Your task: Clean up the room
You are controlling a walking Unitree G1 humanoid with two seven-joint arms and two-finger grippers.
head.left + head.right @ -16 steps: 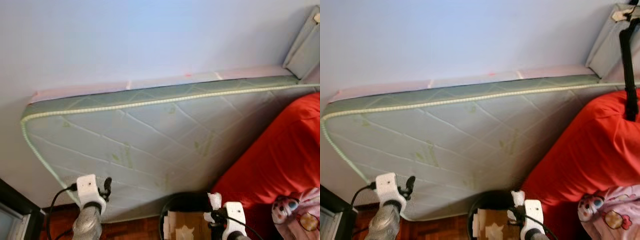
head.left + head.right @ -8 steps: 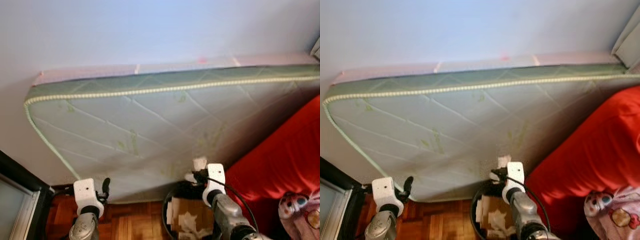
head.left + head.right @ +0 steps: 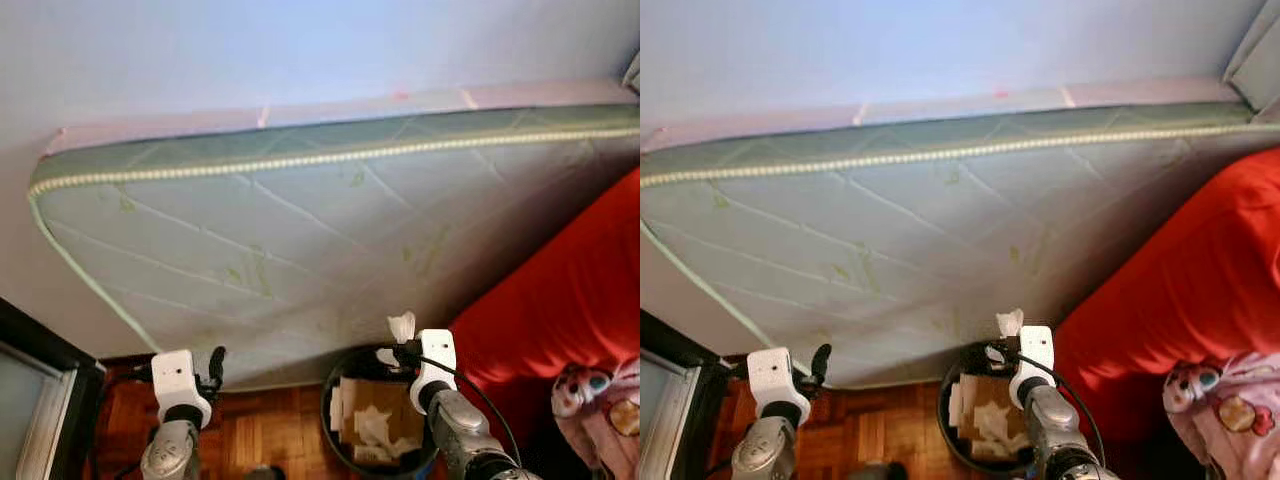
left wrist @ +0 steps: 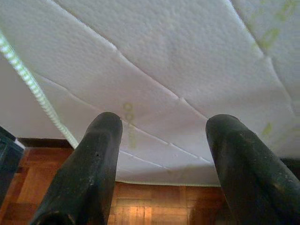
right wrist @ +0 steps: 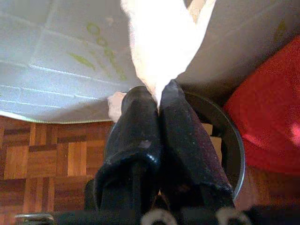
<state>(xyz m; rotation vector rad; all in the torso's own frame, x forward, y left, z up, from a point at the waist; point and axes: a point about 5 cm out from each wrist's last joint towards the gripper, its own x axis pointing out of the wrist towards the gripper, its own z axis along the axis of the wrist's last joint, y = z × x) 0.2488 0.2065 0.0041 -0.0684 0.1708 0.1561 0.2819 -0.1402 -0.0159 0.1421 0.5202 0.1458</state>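
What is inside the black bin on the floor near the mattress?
The black bin holds crumpled white paper and brown cardboard. The right tool, gripping white tissue, covers part of its opening, and its bottom is hidden under the trash.

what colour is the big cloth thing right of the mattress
Bright red cloth heap, clearest in the right eye view.
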